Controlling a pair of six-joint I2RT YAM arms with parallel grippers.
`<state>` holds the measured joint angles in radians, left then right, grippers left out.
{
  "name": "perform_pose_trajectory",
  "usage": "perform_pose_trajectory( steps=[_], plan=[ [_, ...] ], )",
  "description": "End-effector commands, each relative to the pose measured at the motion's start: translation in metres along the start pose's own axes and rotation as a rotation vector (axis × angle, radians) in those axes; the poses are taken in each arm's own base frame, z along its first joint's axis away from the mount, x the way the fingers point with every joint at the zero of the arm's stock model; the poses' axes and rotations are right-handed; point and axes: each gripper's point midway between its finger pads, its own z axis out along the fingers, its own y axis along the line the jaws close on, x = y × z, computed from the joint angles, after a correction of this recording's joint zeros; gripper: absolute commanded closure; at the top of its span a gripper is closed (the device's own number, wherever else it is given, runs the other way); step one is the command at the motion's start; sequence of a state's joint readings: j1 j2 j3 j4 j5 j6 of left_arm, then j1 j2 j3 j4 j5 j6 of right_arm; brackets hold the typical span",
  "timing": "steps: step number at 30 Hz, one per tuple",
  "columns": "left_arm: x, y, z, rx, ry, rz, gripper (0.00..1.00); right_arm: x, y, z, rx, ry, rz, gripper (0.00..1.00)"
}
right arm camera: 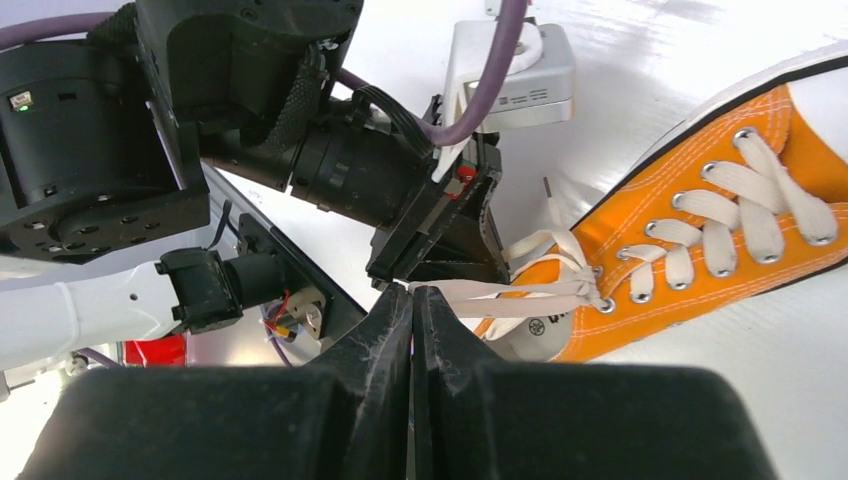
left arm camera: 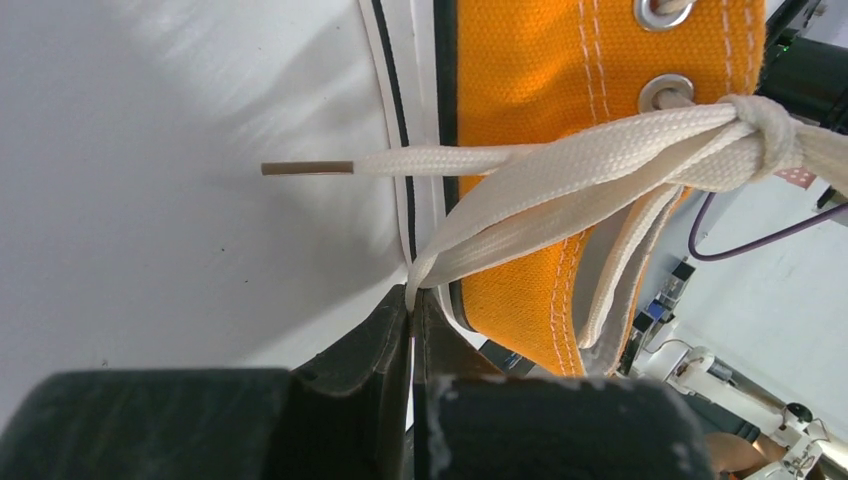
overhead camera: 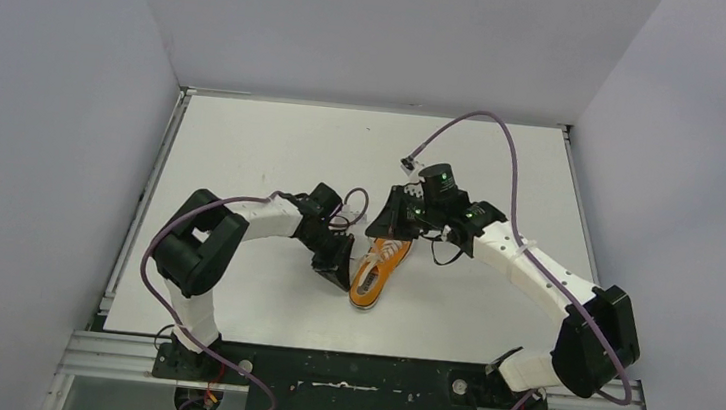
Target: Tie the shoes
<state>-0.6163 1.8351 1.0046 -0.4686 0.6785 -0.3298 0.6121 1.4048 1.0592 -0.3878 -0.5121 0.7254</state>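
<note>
The orange sneaker (overhead camera: 380, 270) lies on the white table (overhead camera: 244, 143), between the two arms. Its whitish laces (left arm camera: 560, 190) meet in a knot (left arm camera: 765, 135) by the top eyelets. My left gripper (left arm camera: 412, 295) is shut on a folded loop of lace pulled out from the knot over the shoe's side. A free lace end with its aglet (left arm camera: 305, 168) sticks out over the table. My right gripper (right arm camera: 413, 290) is shut on another lace loop (right arm camera: 500, 297) that runs taut to the knot (right arm camera: 592, 292). From above, the left gripper (overhead camera: 340, 275) is left of the shoe and the right gripper (overhead camera: 392, 230) is at its far end.
White walls enclose the table on three sides. Purple cables (overhead camera: 506, 138) arc over both arms. The left arm's wrist and camera mount (right arm camera: 430, 190) sit close in front of the right gripper. A metal rail (overhead camera: 352, 380) runs along the near edge.
</note>
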Motion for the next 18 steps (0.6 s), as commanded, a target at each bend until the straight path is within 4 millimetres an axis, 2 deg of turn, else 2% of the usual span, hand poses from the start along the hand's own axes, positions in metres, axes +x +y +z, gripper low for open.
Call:
perform_pose_trajectory(
  steps=[1, 5, 6, 10, 11, 12, 13, 15, 18],
  plan=[
    [-0.007, -0.011, 0.003, 0.059, -0.02, 0.018, 1.0, -0.022, 0.035, 0.003, -0.092, -0.076, -0.053, 1.0],
    [-0.008, -0.01, -0.003, 0.036, -0.033, 0.031, 1.0, -0.017, 0.03, 0.004, -0.061, -0.069, -0.052, 1.0],
    [-0.008, -0.009, -0.006, 0.024, -0.041, 0.035, 1.0, -0.017, 0.025, 0.003, -0.036, -0.069, -0.05, 0.95],
    [-0.008, 0.004, -0.035, -0.088, -0.116, 0.031, 0.66, -0.008, -0.01, -0.018, 0.151, -0.041, -0.08, 0.64],
    [-0.007, 0.008, -0.046, -0.12, -0.142, 0.027, 0.42, -0.007, -0.021, -0.026, 0.205, -0.038, -0.093, 0.57],
    [-0.006, 0.011, -0.058, -0.148, -0.175, 0.022, 0.24, -0.005, -0.033, -0.038, 0.273, -0.028, -0.099, 0.51],
    [-0.004, 0.013, -0.071, -0.173, -0.204, 0.016, 0.2, -0.006, -0.045, -0.051, 0.341, -0.032, -0.105, 0.47],
    [-0.002, 0.012, -0.102, -0.22, -0.28, 0.013, 0.18, -0.006, -0.065, -0.082, 0.459, -0.03, -0.127, 0.39],
    [0.006, 0.006, -0.155, -0.31, -0.409, 0.021, 0.16, -0.017, -0.078, -0.137, 0.584, -0.095, -0.159, 0.26]
  ],
)
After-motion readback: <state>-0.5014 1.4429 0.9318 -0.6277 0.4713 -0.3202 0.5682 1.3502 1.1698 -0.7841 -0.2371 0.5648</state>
